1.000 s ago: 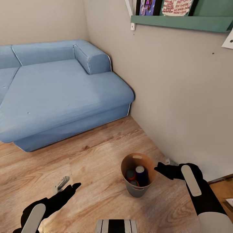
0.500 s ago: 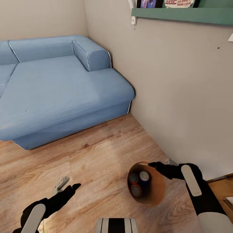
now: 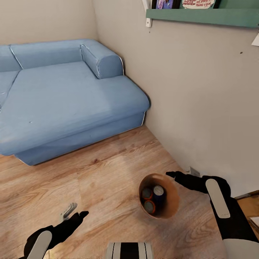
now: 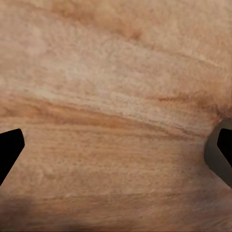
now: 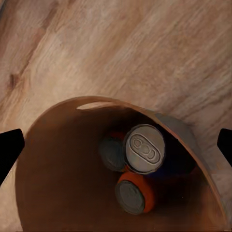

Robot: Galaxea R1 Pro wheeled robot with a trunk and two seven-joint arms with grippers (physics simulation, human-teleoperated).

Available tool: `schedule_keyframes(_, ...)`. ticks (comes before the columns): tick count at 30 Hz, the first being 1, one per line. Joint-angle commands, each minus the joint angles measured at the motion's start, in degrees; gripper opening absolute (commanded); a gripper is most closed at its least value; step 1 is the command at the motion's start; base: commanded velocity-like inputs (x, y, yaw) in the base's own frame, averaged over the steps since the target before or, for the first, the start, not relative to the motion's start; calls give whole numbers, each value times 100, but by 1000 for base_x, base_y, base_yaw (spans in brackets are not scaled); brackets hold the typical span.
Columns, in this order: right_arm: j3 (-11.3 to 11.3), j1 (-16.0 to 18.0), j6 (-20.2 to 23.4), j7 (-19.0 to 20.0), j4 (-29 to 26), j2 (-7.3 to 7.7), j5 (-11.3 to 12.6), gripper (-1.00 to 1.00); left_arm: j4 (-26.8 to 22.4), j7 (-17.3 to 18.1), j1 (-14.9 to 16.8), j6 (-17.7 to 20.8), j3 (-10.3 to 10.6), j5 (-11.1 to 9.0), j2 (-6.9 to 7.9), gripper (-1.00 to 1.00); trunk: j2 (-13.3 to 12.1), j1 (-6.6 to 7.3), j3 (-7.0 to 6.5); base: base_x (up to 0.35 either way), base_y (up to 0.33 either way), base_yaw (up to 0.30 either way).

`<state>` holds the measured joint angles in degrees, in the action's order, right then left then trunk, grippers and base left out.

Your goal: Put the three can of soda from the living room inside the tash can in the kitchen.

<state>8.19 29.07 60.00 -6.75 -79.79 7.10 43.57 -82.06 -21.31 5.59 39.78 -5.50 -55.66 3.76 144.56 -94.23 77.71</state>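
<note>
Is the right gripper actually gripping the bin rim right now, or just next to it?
Cannot tell. In the head view the right gripper meets the trash can rim, but the right wrist view shows its fingertips wide at the frame edges, no contact visible.

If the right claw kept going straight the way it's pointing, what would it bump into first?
Probably the trash can: the right gripper points into its open mouth, toward the soda cans inside; the depth is unclear.

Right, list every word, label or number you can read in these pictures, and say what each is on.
No text can be read.
Red lettering on the white picture standing on the green wall shelf: too blurred and cut off.
Purple picture beside it: no legible words.
Grey embossed top of the dark blue soda can in the brown-lined round bin: shapes only, no letters.
</note>
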Motion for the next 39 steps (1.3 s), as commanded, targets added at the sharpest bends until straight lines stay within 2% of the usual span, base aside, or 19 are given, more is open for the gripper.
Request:
schedule_keyframes(1, 3, -29, 0, 3, -145, 12, 0, 100, 21, 3, -5, -5, 28, 101, -6, 100, 0, 0, 0, -31, 0, 0)
schedule_keyframes(2, 3, -67, 0, 5, -255, 19, 0, 100, 31, 7, -7, -7, 55, 168, -9, 100, 0, 0, 0, -25, 0, 0)
schedule_keyframes(4, 1, -355, 0, 28, -808, 40, 3, 100, 47, 15, -11, -11, 144, 378, -33, 100, 0, 0, 0, -85, 0, 0)
schedule_keyframes(6, -25, -543, 0, 46, -1030, 66, 7, 100, 53, 20, -12, -14, 179, 456, -46, 100, 0, 0, 0, -193, 0, 0)
schedule_keyframes(10, -77, -709, 0, 93, -1217, 101, -3, 100, 46, 26, -14, -20, 246, 525, -70, 100, 0, 0, 0, -283, 0, 0)
schedule_keyframes(13, -102, -734, 0, 160, -1246, 172, -33, 100, 17, 18, -13, -26, 450, 548, -67, 100, 0, 0, 0, -314, 0, 0)
schedule_keyframes(15, -347, -746, 0, 198, -1260, 565, -56, 100, -44, 15, -13, -37, 625, 564, -66, 100, 0, 0, 0, -312, 0, 0)
schedule_keyframes(16, -540, -749, -113, 205, -1262, 799, -59, 100, -58, 21, -11, -35, 647, 564, -69, 100, 0, 0, 0, -211, 0, 0)
schedule_keyframes(17, -648, -750, -211, 208, -1263, 916, -61, 100, -68, 24, -10, -34, 652, 564, -70, 100, 0, 0, 0, -169, 0, 0)
schedule_keyframes(18, -868, -751, -414, 212, -1265, 1122, -63, 100, -122, 28, -8, -33, 658, 565, -74, 100, 0, 0, 0, -108, 0, 0)
schedule_keyframes(21, -1178, -753, -722, 210, -1261, 1378, -112, 100, -285, 14, -6, -36, 674, 565, -80, 100, -1, 3, -22, -67, 0, 0)
schedule_keyframes(22, -1224, -753, -770, 210, -1260, 1414, -161, 100, -313, 6, -6, -38, 676, 565, -81, 100, -3, 5, -44, -35, 0, 0)
schedule_keyframes(24, -1310, -753, -871, 210, -1259, 1481, -445, 100, -360, -9, -6, -44, 671, 569, -84, 100, -5, 10, -89, -20, 0, 0)
schedule_keyframes(25, -1340, -754, -911, 211, -1259, 1504, -726, 100, -379, -9, -5, -46, 660, 563, -81, 100, -7, 13, -111, -12, 0, 0)
schedule_keyframes(27, -1358, -754, -936, 215, -1255, 1515, -1033, 100, -392, -11, -5, -47, 652, 554, -81, 100, -9, 18, -155, -8, 0, 0)
schedule_keyframes(28, -1370, -759, -952, 216, -1242, 1524, -1346, 100, -400, -14, -5, -48, 647, 547, -83, 100, -11, 21, -177, -5, 0, 0)
schedule_keyframes(30, -1366, -795, -959, 223, -1206, 1538, -1681, 100, -401, -22, -5, -48, 647, 563, -84, 100, -13, 26, -222, -3, 0, 0)
schedule_keyframes(33, -1348, -903, -957, 232, -1133, 1561, -1939, 100, -390, -28, -5, -49, 647, 580, -85, 100, -17, 34, -288, -1, 0, 0)
schedule_keyframes(39, -1334, -1144, -965, 243, -977, 1573, -2054, 100, -345, -39, -5, -62, 645, 596, -86, 100, -25, 49, -421, 0, 0, 0)
